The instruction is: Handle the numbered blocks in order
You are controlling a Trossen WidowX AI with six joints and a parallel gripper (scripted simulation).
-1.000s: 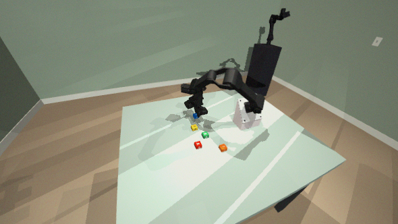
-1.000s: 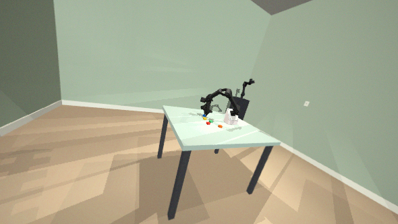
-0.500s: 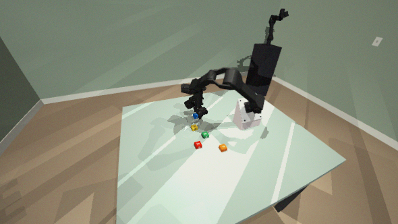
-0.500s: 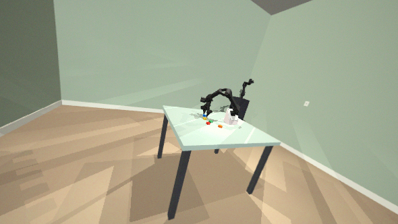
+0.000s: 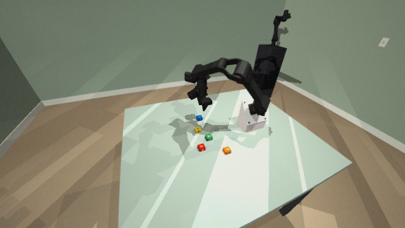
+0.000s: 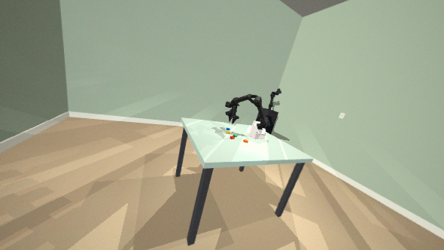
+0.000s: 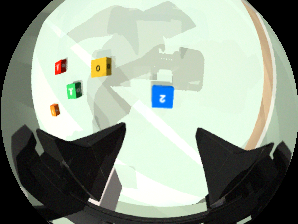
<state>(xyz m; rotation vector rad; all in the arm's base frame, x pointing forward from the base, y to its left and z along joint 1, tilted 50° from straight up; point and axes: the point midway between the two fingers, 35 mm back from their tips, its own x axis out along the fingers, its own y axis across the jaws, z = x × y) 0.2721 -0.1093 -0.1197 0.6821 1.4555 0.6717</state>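
Observation:
My gripper (image 5: 205, 106) (image 6: 232, 121) (image 7: 161, 129) is open and empty, above the table, near the blue block. The blue block (image 5: 199, 117) (image 6: 228, 129) (image 7: 163, 96) shows a 2 and lies ahead of the fingertips in the wrist view. The yellow block (image 5: 198, 130) (image 6: 228, 132) (image 7: 98, 67) shows what looks like a 0. The green block (image 5: 209, 137) (image 7: 73, 90), red block (image 5: 201, 147) (image 6: 232, 138) (image 7: 60, 66) and orange block (image 5: 226, 150) (image 6: 245, 141) (image 7: 54, 110) lie farther left in the wrist view; their digits are too small to read surely.
The table (image 5: 240, 192) (image 6: 260, 163) carries a white angular stand (image 5: 252, 125) (image 6: 256, 132) at the arm's base. A tall dark panel (image 5: 271, 58) (image 6: 272, 114) with a smaller dark arm stands behind it. Shadows of the arm fall around the blocks.

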